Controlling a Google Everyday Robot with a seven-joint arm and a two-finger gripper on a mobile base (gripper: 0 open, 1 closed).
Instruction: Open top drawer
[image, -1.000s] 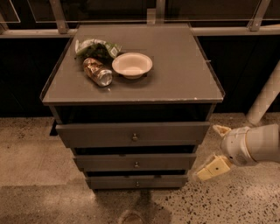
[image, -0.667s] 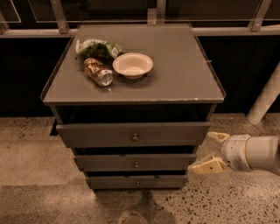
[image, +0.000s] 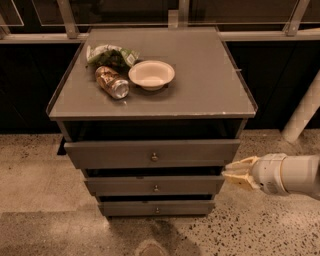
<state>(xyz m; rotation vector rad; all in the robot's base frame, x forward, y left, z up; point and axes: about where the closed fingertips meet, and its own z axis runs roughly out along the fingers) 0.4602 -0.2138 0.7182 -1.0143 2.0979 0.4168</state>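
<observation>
Fingers (image: 243, 165) of the gripper (image: 226, 174) are partly open and closing, holding nothing, and point left at the right side of the bench (image: 200, 85). They are level with the gap under the top drawer (image: 110, 153); whether they touch the bench cannot be told. The white arm (image: 292, 174) runs off the right edge. The top drawer is the widest grey front, just under the dark opening below the bench top, with its knob (image: 154, 157) at centre. Two narrower drawers lie beneath. On top are a bowl (image: 151, 74), a can (image: 112, 82) lying on its side and a crumpled bag (image: 111, 54).
</observation>
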